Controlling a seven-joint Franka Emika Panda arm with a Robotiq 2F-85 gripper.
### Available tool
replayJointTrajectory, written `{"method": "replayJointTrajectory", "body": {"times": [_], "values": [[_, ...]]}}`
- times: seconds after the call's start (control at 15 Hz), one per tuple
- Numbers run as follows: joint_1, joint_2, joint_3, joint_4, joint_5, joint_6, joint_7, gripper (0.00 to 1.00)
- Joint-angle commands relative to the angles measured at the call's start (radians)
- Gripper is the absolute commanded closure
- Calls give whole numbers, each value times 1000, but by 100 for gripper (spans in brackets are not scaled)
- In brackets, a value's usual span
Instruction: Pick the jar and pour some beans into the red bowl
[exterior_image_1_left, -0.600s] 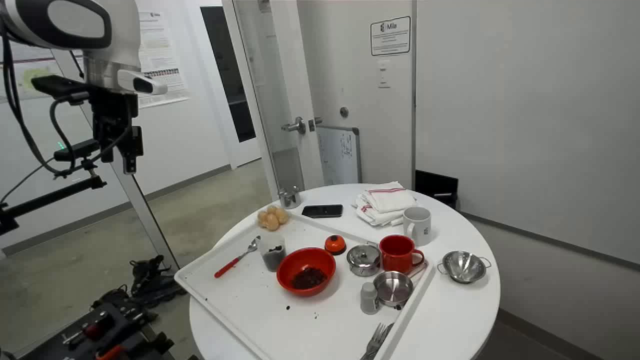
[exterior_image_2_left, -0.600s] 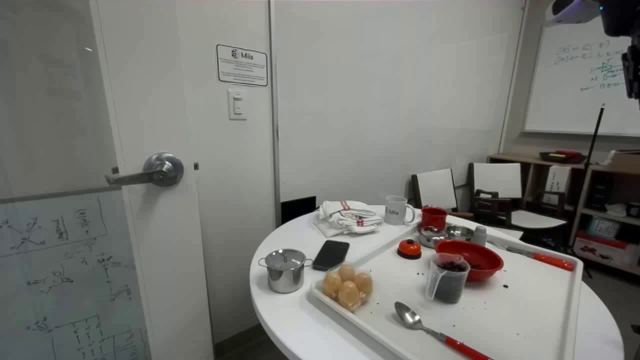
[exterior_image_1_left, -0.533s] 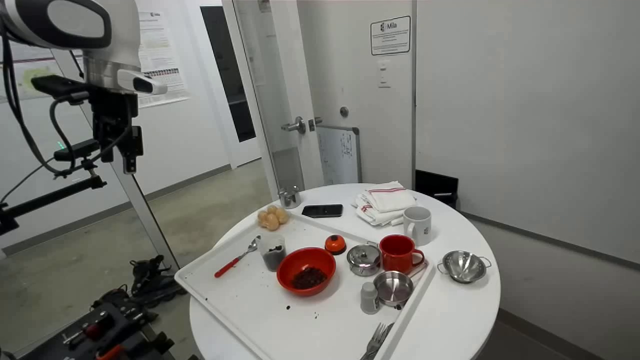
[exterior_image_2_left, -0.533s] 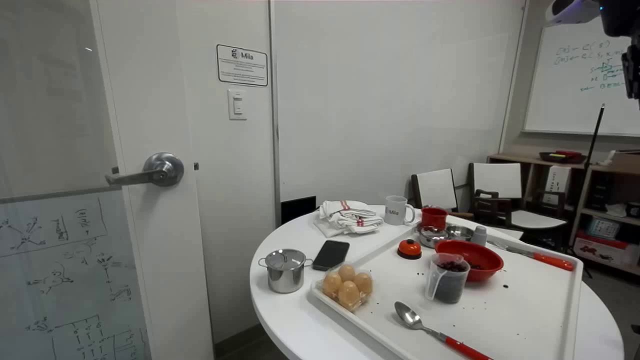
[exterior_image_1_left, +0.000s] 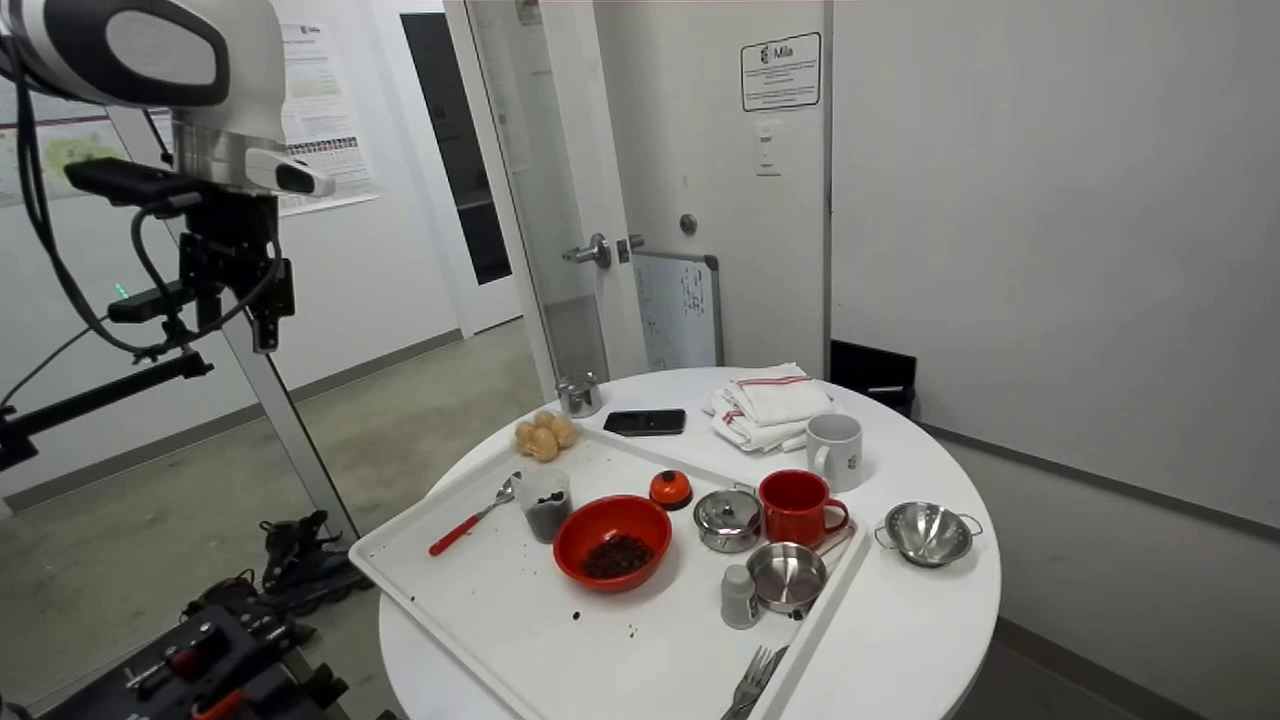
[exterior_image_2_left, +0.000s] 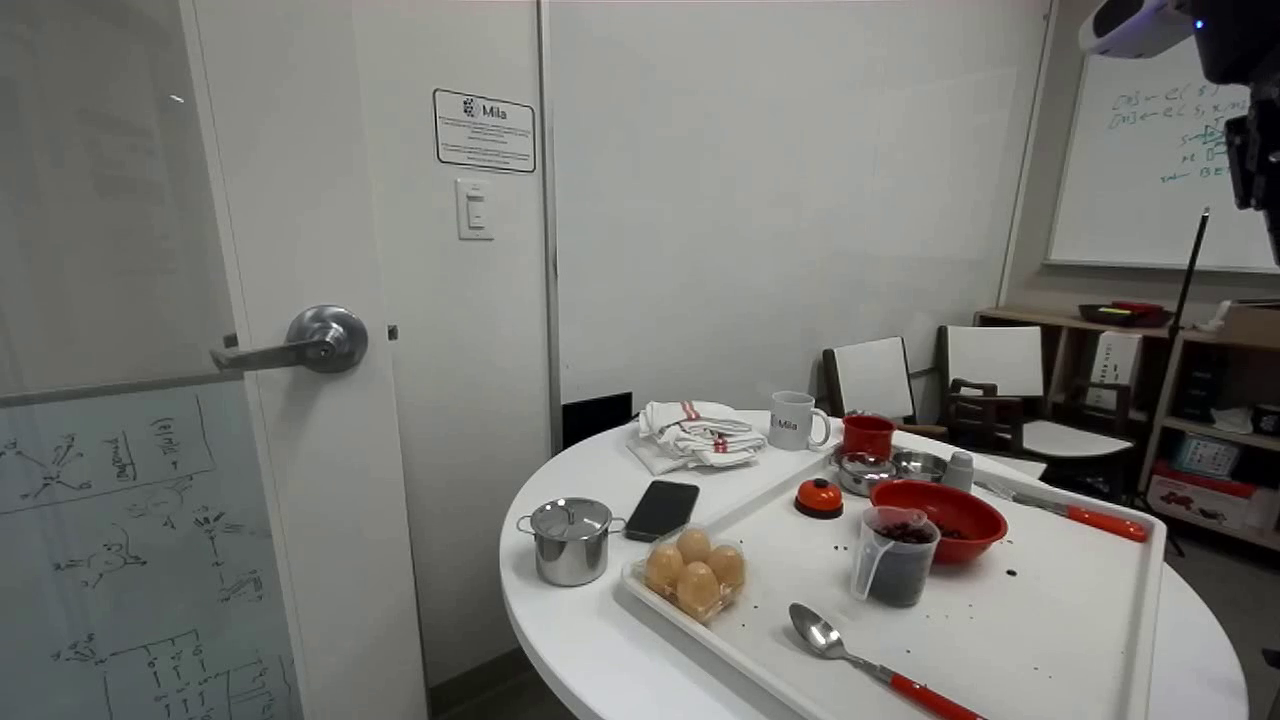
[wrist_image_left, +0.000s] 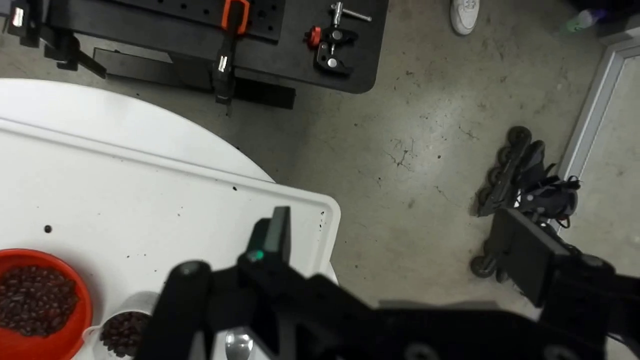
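"How's the light?"
"Soft and even in both exterior views; the red bowl (exterior_image_1_left: 598, 520) casts a faint, diffuse shadow beside itself."
"Any glare?"
"Bright highlights on the metal pan (exterior_image_1_left: 787, 578) near the bowl. In the wrist view, a pale sheen on the floor (wrist_image_left: 425, 145), well apart from the bowl."
"And sharpness?"
"In that wrist view the gripper (wrist_image_left: 400, 240), right of the bowl, is out of focus. In an exterior view, fine print on the sign (exterior_image_1_left: 780, 72) above the bowl smears."

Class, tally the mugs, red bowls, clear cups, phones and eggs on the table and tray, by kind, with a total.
Mugs (red mug, pale mug): 2
Red bowl: 1
Clear cup: 1
Phone: 1
Eggs: 4
Total: 9
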Motion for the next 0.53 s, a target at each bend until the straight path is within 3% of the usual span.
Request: {"method": "replayJointTrajectory", "body": {"times": [0.0,0.47], "values": [[-23,9,27,-7,19,39,114,0],[-26,336,111,51,57,465,479,0]]}}
